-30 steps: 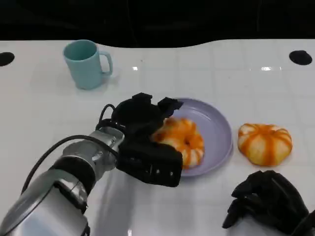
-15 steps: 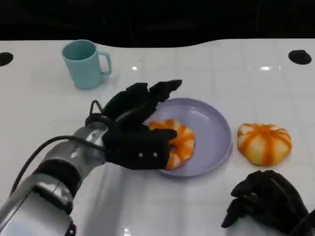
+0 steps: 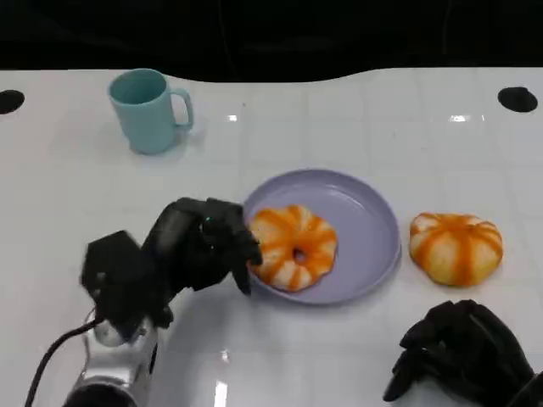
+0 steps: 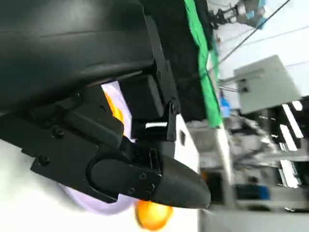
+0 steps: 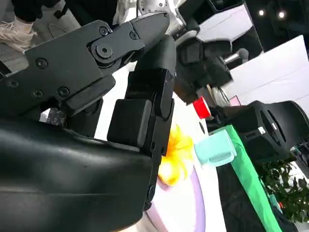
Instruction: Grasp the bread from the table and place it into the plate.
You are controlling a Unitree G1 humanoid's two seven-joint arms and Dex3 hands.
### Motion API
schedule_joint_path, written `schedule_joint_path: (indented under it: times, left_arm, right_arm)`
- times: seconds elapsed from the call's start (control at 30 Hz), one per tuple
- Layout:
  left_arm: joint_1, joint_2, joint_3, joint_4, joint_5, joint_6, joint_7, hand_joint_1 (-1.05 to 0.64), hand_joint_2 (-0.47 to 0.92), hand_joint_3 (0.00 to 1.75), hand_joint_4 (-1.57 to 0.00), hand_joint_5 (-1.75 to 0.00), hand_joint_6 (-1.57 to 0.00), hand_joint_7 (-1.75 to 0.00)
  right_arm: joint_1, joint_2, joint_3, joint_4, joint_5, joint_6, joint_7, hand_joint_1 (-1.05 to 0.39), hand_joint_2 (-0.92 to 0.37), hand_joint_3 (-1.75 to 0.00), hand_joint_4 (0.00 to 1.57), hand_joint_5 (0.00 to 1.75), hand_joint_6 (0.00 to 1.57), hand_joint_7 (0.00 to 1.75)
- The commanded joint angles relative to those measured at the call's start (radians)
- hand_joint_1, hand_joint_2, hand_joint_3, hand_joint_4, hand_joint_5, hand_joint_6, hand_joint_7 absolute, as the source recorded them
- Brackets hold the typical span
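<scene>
Counter [image 3: 76,203]: glossy white, faint grid of tile-like seams, overhead light glinting in small spots. Two round black marks near far corners: left one [image 3: 10,101], right one [image 3: 517,98]. Far edge runs in a shallow wave; beyond it, dark.

Left wrist view: green strip [image 4: 202,63] along the counter's edge against black drape. Past it a pale grey box [image 4: 268,82], blurred; bright strip lights [image 4: 289,121] further off.

Right wrist view: green strip [image 5: 251,174] again, a white panel [image 5: 285,72], leafy plant [image 5: 294,198] in the corner, small ceiling lights [image 5: 263,12].
</scene>
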Motion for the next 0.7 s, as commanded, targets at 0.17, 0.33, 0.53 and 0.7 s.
schedule_joint_path:
  times: [0.17, 0.33, 0.53, 0.7]
  left_arm:
    - [0.230, 0.019, 0.025, -0.290, -0.139, 0.299, -0.220, -1.05, 0.80, 0.00, -1.57, -0.87, -1.57, -0.69]
    - [0.360, 0.006, 0.010, -0.442, -0.173, 0.437, -0.252, -1.05, 0.71, 0.00, -1.57, -0.82, -1.57, -0.63]
    - [0.458, -0.007, -0.021, -0.559, -0.172, 0.582, -0.233, -1.05, 0.62, 0.00, -1.57, -0.80, -1.57, -0.61]
    - [0.479, -0.015, -0.038, -0.574, -0.166, 0.611, -0.237, -1.05, 0.62, 0.01, -1.57, -0.77, -1.57, -0.60]
  right_arm:
    - [0.055, -0.004, 0.008, -0.026, -0.009, 0.050, -0.020, -0.66, -0.73, 0.00, 1.57, 0.29, 1.57, 0.03]
    - [0.070, -0.007, 0.016, -0.067, -0.013, 0.083, -0.044, -0.67, -0.72, -0.01, 1.57, 0.32, 1.57, 0.06]
    - [0.073, -0.009, 0.019, -0.077, -0.007, 0.084, -0.045, -0.66, -0.73, -0.01, 1.57, 0.31, 1.57, 0.05]
    - [0.064, -0.015, 0.019, -0.068, -0.013, 0.081, -0.053, -0.68, -0.73, 0.00, 1.57, 0.29, 1.57, 0.04]
